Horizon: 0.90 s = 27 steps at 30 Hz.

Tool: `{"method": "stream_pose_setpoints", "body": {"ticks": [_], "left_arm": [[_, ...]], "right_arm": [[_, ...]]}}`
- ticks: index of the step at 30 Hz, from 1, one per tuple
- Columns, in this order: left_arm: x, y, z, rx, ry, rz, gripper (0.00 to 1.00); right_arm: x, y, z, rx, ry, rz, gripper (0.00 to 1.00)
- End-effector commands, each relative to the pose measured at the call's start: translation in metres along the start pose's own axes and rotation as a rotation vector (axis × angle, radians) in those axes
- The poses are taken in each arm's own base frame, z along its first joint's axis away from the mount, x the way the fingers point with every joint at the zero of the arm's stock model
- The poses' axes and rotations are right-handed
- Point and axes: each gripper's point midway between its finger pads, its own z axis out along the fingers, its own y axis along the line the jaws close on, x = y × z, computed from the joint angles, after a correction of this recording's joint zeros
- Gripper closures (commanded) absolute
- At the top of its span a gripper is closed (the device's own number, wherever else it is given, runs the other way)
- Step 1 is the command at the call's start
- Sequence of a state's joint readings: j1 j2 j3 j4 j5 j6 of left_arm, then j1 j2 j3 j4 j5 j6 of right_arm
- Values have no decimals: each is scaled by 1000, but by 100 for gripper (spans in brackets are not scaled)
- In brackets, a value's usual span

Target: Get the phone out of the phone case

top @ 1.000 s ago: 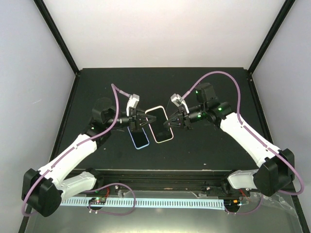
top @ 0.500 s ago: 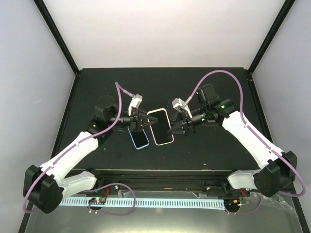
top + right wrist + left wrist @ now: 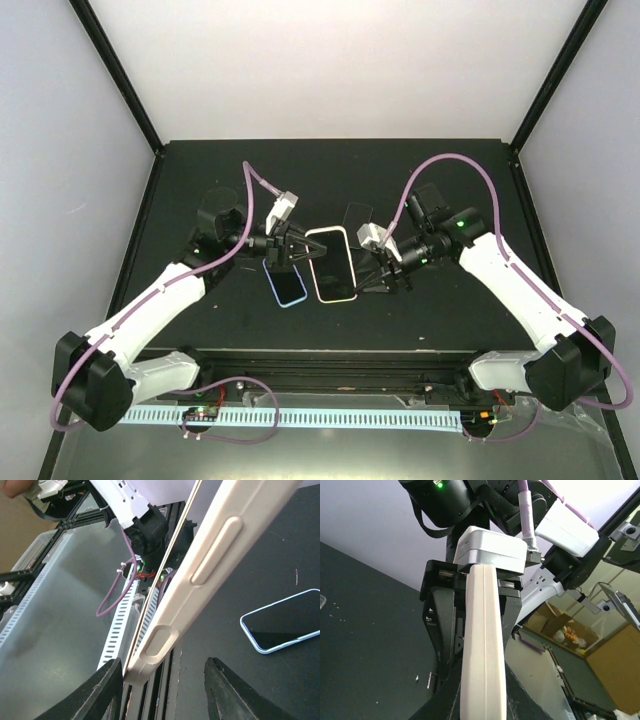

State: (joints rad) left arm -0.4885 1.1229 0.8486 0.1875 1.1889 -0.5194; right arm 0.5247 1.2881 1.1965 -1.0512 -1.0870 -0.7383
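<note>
Cream case (image 3: pixel 215 555): hanging tilted above the table (image 3: pixel 450 180), midway between the two arms, being carried by one long edge.
Phone (image 3: pixel 330 262): sitting inside that case, dark screen facing up, not yet out.
Left gripper (image 3: pixel 297 250): clenching the case's left long edge, jaws pressing on front and back.
Right gripper (image 3: pixel 388 272): standing released, fingers (image 3: pixel 107 690) spreading either side of the button edge, seemingly touching nothing.
Blue-rimmed phone (image 3: pixel 288 285): lying flat on the table beneath the left gripper, playing no part in the job.
Handling: probably dealing with a soft, bendable case around a stiff phone, slick on the glass and breakable if dropped; likely light enough for a single pinch.
Where to take hold: probably peeling a case corner or rim back with the right fingers while bracing the opposite edge; avoiding pulling on the glass, since that is risking a slip.
</note>
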Motion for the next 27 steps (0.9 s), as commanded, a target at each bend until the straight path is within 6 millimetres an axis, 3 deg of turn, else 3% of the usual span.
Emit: {"method": "stream_pose_setpoints", "body": {"ticks": [1, 12, 19, 27], "left_arm": [[-18, -26, -2, 80, 10, 88, 98], [-20, -21, -1, 61, -1, 74, 98], [-21, -19, 1, 82, 2, 42, 99], [-23, -17, 3, 101, 25, -4, 98]], "right_arm": [[1, 12, -2, -3, 35, -103, 55], [3, 18, 4, 3, 71, -144, 60], [7, 16, 3, 42, 92, -194, 72], [0, 6, 5, 74, 128, -291, 78]]}}
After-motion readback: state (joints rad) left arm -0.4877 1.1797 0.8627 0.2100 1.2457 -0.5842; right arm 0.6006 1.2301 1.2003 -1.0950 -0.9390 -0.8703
